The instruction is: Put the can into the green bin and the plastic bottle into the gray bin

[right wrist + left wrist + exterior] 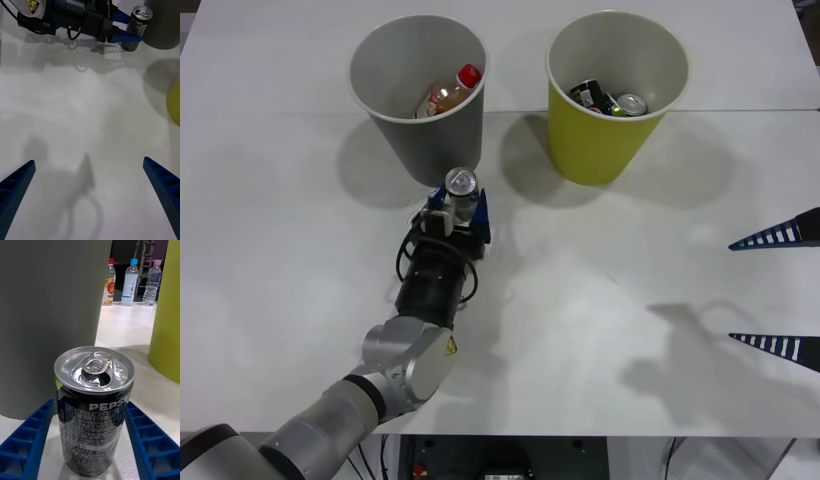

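The Pepsi can stands upright on the white table, just at the gray bin's six o'clock, between the closing blue ribbed fingers of the left gripper. A red-capped plastic bottle lies inside the gray bin. At three o'clock from it sits the green bin, holding other cans. The right gripper hangs at the table's three o'clock edge, fingers spread wide and holding nothing.
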